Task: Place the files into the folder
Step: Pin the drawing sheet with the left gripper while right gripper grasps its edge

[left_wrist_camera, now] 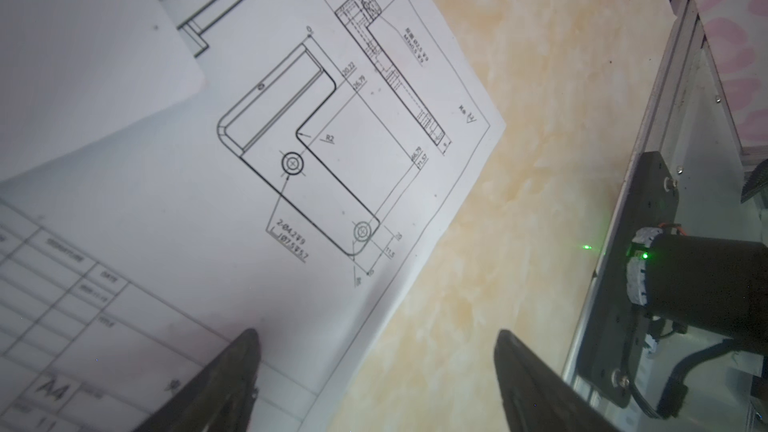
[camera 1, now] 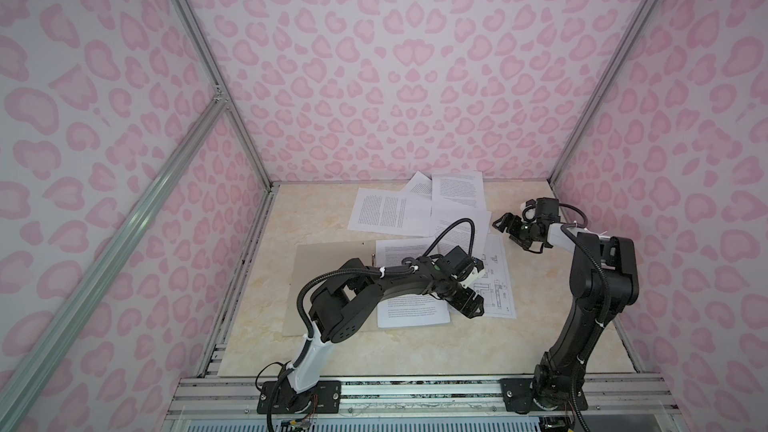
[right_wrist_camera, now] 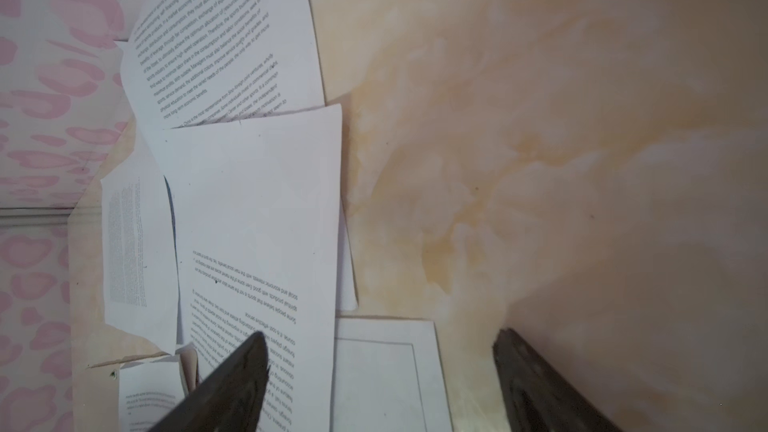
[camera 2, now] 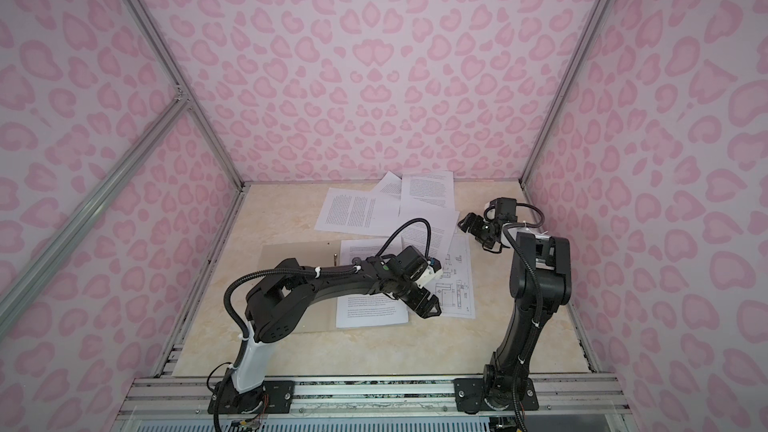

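Looking in both top views, I find the folder [camera 1: 332,261] flat left of centre on the desk [camera 1: 415,351], one text sheet [camera 1: 411,313] on it, and most files [camera 1: 390,211] fanned at the desk's far edge. In the left wrist view my left hand [left_wrist_camera: 376,334] hovers spread and empty over the drawing sheet [left_wrist_camera: 291,160], whose edge rests on bare desk, probably to slide it in. The right wrist view shows my right hand [right_wrist_camera: 380,332] spread, empty, beside those files.
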Controlling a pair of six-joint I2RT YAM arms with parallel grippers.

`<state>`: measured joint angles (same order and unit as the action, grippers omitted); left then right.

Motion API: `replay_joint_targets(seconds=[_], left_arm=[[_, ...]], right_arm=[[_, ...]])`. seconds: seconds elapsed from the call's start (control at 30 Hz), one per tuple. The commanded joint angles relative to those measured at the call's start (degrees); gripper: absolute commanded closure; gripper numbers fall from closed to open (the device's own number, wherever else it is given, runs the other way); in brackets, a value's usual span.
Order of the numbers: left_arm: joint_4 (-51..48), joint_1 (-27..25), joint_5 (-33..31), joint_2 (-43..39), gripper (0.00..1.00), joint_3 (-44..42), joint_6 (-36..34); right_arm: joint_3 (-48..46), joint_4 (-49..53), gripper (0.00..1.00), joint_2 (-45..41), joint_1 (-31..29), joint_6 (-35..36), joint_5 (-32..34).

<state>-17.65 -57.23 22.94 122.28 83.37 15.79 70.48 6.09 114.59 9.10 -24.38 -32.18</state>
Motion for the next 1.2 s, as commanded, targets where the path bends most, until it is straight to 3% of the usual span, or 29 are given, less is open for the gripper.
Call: replay_joint_targets(seconds=[0.0, 0.33, 0.5, 0.73, 0.83, 1.17], left_arm=[[-12.2, 0.5, -6.8, 1.8, 0.10, -0.6, 0.2], [-12.0, 0.6, -6.2, 2.1, 0.11, -0.4, 0.2], [-11.8, 0.6, -6.0, 2.6, 0.11, 0.0, 0.3], [-11.4, 0.7, -5.8, 2.6, 0.11, 0.1, 0.4], [-11.1, 0.7, -5.5, 2.6, 0.11, -0.1, 0.5], [-10.6, 0.7, -5.0, 2.3, 0.12, -0.2, 0.6]], right_arm=[[-0.5, 4.0, 0.12, 1.7, -1.5, 0.6, -2.4], [-6.2, 7.8, 0.12, -0.9, -2.5, 0.2, -2.6], [-12.3, 6.4, 0.11, -6.8, -2.3, -1.1, -6.5], [-24.9, -4.4, 0.07, -15.9, -1.0, -7.3, -15.4], [-28.0, -7.9, 0.16, -17.4, -0.9, -9.4, -15.8], [-32.9, -7.9, 0.41, -24.7, -0.3, -9.4, -6.6]])
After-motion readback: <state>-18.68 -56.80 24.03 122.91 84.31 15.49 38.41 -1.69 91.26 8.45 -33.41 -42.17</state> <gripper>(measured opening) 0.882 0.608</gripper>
